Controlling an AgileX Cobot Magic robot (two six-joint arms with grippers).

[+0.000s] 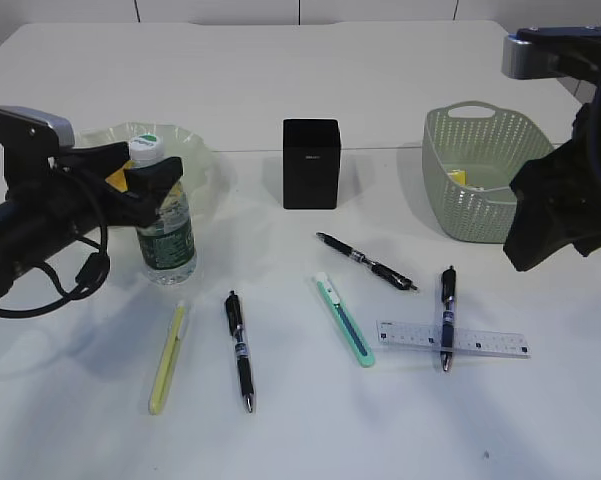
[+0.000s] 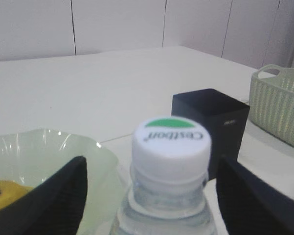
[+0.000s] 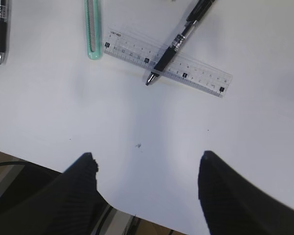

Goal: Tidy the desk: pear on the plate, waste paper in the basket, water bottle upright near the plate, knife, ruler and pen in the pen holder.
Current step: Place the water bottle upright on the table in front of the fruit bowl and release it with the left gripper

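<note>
Fingers of the left gripper stand spread wide on either side of the water bottle, level with its white cap, with a clear gap on each side in the left wrist view, so nothing is gripped. Upright on the table, the bottle stands just beside the plate, on which the yellow pear lies. Fingers of the right gripper are likewise apart and empty, held above bare table short of the ruler, across which one pen lies. A green knife rests left of the ruler. Behind stand the black pen holder and, to the right, the basket.
</note>
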